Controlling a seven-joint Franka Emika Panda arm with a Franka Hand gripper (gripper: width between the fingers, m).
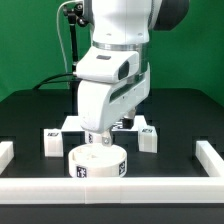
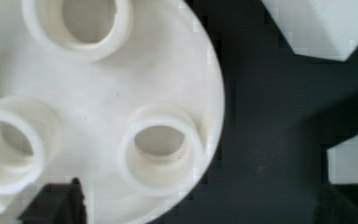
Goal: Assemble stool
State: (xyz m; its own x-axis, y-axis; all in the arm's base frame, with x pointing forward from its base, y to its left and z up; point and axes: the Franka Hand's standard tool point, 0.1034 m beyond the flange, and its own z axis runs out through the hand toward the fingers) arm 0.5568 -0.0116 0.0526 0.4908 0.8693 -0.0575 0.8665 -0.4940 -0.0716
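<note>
Black table [image 1: 30, 115] before a green backdrop, edged by white border rails [image 1: 150, 190].
Exterior view: round seat [image 1: 97, 163] flat at front centre; left leg [image 1: 53, 141] toward the exterior view's left and right leg [image 1: 148, 137] toward its right, both apart from the seat. End effector [image 1: 97, 138] just above the seat, jaws spread wide, nothing held.
Wrist view: seat with three round sockets [image 2: 158, 140] facing the camera; one dark fingertip [image 2: 60, 200] over its rim.

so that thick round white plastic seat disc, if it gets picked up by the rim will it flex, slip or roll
Probably stiff: the thick round white plastic seat disc looks solid, with three moulded sockets. Unlikely to roll, since it lies flat on the black table. Its smooth rim might slip under a light pinch.
</note>
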